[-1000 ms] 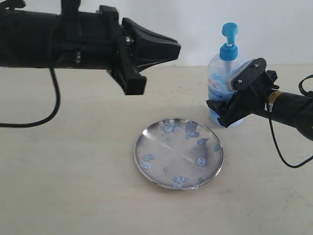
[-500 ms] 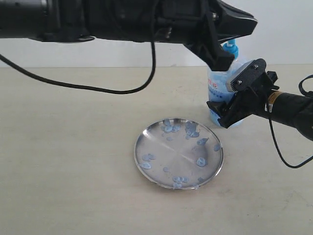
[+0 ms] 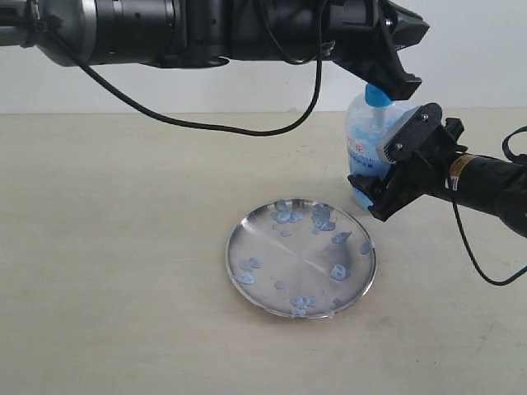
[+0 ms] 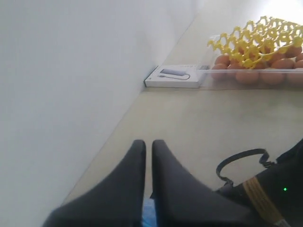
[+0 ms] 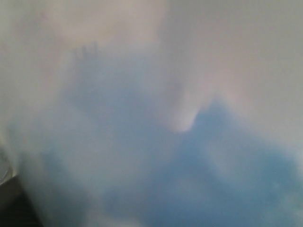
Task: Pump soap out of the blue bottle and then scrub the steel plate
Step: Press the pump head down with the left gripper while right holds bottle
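Note:
The blue bottle (image 3: 366, 132) stands upright behind the steel plate (image 3: 272, 247), at its right. My right gripper (image 3: 375, 193) is shut on the bottle's lower body, and the blurred bottle (image 5: 151, 142) fills the right wrist view. My left gripper (image 3: 412, 58) reaches across from the left and sits shut on top of the pump head, which it hides; only the blue collar (image 3: 377, 95) shows. In the left wrist view its fingers (image 4: 137, 156) stand almost together, with a sliver of blue below them. Several soap blobs (image 3: 321, 218) dot the plate.
The left arm and its cable (image 3: 206, 125) span the upper part of the exterior view. A white wall runs behind the table. The left wrist view shows a white box (image 4: 173, 76) and a clear tray of eggs (image 4: 258, 71) under a yellow grid farther along the table.
My left arm has swept right from above the table's middle to the bottle's top, and the pump head has sunk under it. The right gripper has held the bottle still.

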Motion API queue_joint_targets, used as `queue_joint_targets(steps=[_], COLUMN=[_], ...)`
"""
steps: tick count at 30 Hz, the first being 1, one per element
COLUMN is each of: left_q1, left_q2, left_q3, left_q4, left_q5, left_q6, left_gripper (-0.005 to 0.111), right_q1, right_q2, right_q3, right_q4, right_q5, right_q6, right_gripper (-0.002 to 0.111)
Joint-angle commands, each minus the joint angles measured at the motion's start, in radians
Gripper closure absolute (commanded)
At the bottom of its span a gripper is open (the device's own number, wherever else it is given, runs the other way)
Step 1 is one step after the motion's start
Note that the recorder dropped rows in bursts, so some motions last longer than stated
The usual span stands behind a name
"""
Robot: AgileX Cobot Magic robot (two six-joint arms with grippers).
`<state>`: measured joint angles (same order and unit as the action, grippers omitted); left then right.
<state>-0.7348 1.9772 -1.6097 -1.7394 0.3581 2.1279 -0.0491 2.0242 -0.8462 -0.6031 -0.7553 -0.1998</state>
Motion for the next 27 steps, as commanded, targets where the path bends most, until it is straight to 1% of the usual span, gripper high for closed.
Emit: queue_joint_targets(steps=[1, 5, 7, 17, 22, 27], left_q1=[-0.007, -0.007, -0.007, -0.007, -0.007, -0.007], left_q2=[0.003, 0.003, 0.003, 0.032, 0.017, 0.018], left_q3=[-0.006, -0.006, -0.006, -0.006, -0.006, -0.006], left_q4=[-0.005, -0.005, -0.005, -0.005, -0.005, -0.005], left_q5=[-0.060, -0.179, -0.204, -0.199, -0.106, -0.101], left_q6=[0.005, 0.005, 0.005, -0.002, -0.002, -0.002], left_gripper=[0.102, 0.102, 0.102, 0.102, 0.102, 0.102], right_q1=[0.000, 0.000, 0.000, 0.000, 0.000, 0.000], right_q2=[0.017, 0.017, 0.017, 0.017, 0.017, 0.017], right_q3=[0.018, 0.018, 0.018, 0.018, 0.018, 0.018], right_q4=[-0.030, -0.030, -0.030, -0.030, -0.030, -0.030], right_q5=[0.093, 0.091, 0.088, 0.086, 0.080, 0.080], right_q6=[-0.019, -0.016, -0.016, -0.016, -0.016, -0.016], right_gripper=[0.108, 0.108, 0.108, 0.108, 0.108, 0.108])
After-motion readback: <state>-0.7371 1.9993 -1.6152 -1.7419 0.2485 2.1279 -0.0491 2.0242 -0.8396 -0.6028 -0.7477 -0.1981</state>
